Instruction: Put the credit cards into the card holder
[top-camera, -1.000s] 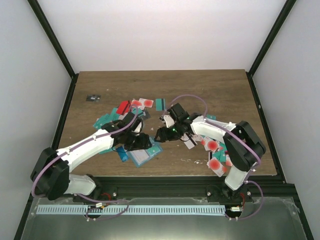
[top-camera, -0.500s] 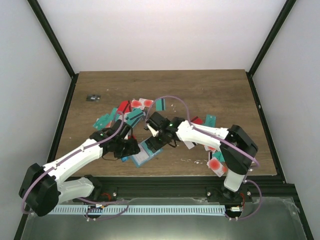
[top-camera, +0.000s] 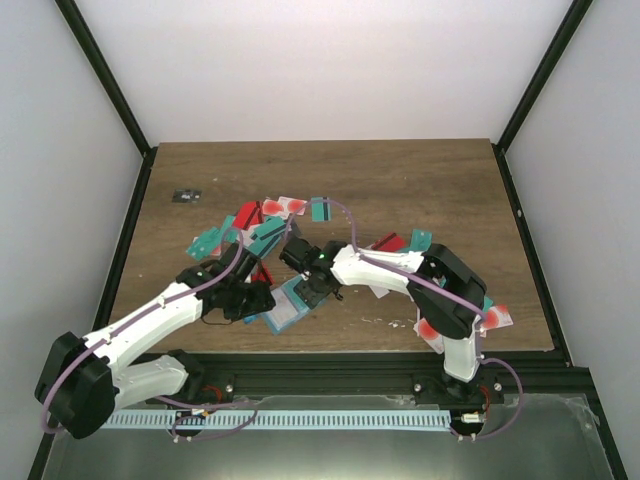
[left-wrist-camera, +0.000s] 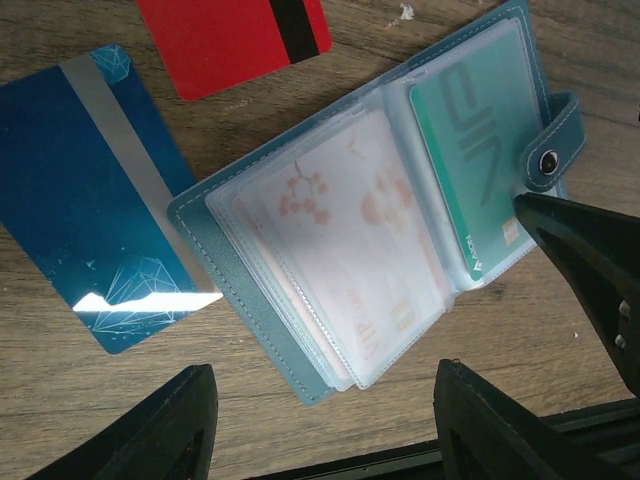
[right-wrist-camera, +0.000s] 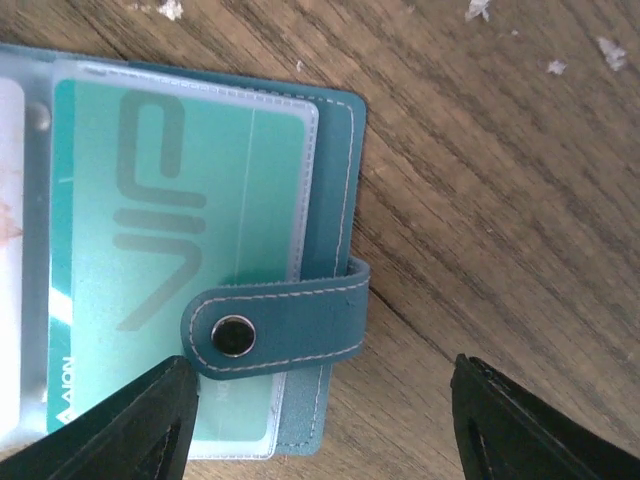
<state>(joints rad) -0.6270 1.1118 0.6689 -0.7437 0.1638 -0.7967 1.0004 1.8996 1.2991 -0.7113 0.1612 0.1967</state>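
Teal-blue soft card holder (left-wrist-camera: 340, 230) lies open on the wooden bench (left-wrist-camera: 60, 400) — left gripper (left-wrist-camera: 325, 380) and right gripper (right-wrist-camera: 322, 400) both parted, empty.

Table: dark brown wood-grain table (top-camera: 420, 180), matte, with the grain running left to right.
Surface marks: a few small white flecks (right-wrist-camera: 165, 8) lie scattered on the wood.
Back wall: plain white back wall (top-camera: 320, 70), bare and brightly lit.
Sides: the left wall (top-camera: 50, 200) and right wall (top-camera: 590, 200) are pale grey, smooth panels.
Frame: black struts (top-camera: 105, 75) slant up from the table's far corners.
Near edge: a black rail (top-camera: 330, 368) runs along the table's front, with a grey metal tray (top-camera: 330, 450) below it carrying a white toothed strip (top-camera: 300, 420).
Light: soft, even, from above, with faint shadows.
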